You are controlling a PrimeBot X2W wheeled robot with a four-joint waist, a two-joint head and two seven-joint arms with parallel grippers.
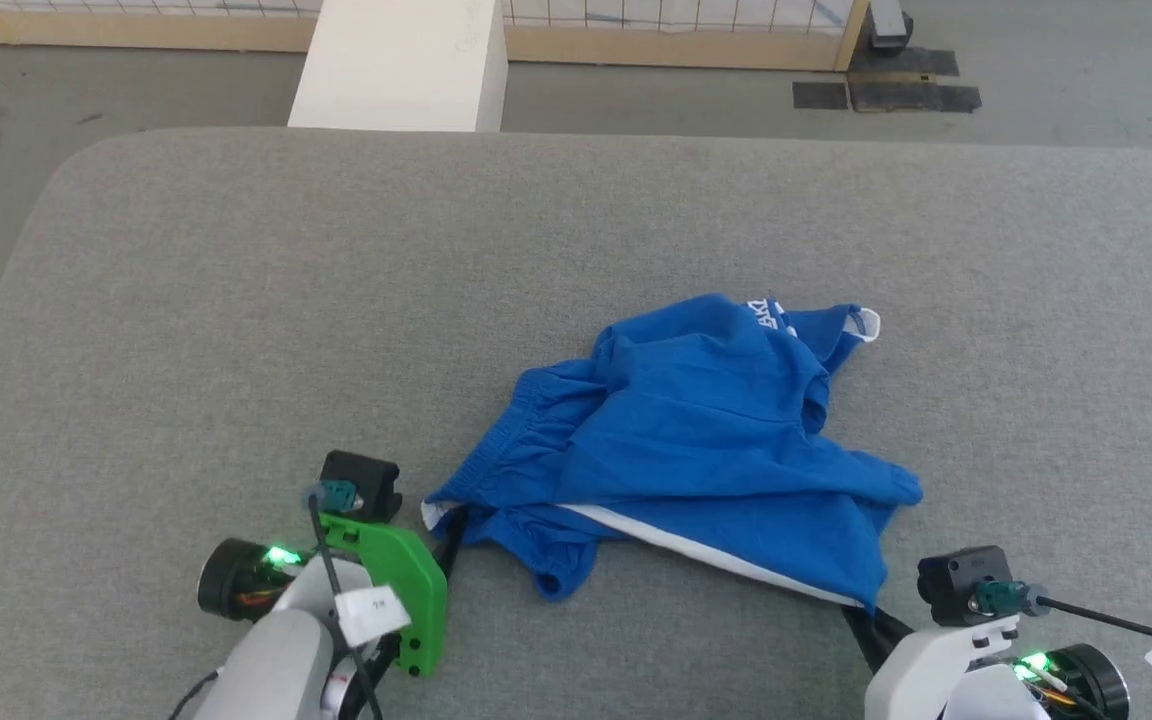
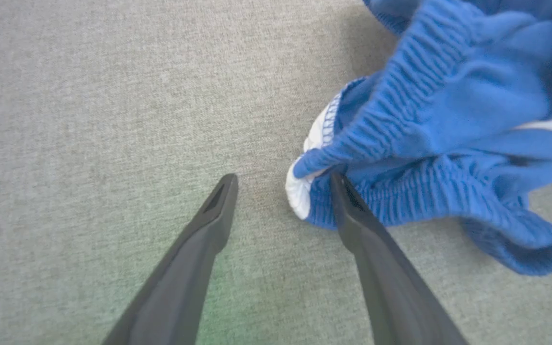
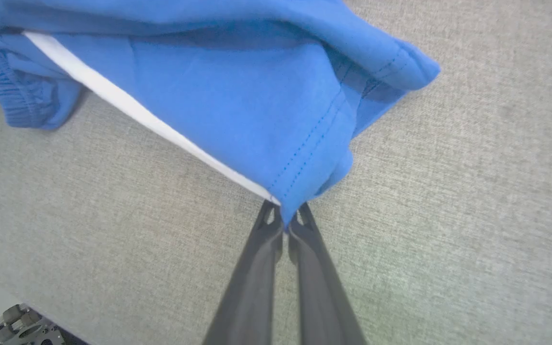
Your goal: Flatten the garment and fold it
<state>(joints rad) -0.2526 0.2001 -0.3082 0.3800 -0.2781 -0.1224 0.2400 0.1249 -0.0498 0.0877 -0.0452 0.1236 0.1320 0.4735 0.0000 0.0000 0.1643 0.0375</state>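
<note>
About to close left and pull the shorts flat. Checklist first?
1. Right gripper shut on hem corner of the shorts: ok.
2. Left gripper open: ok.
3. Waistband corner inside left gap: ok, but against one finger.
4. Layers pinched by right gripper: cannot tell.
5. Shorts flat: not ok, bunched.
6. Bare table to spread on: ok.

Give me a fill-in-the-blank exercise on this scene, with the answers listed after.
1. The garment is ____ in colour, with a white stripe.
2. The right gripper is ____ on a corner of the garment.
3. The left gripper, by the gathered waistband, is ____.
Missing words: blue; shut; open.
</note>
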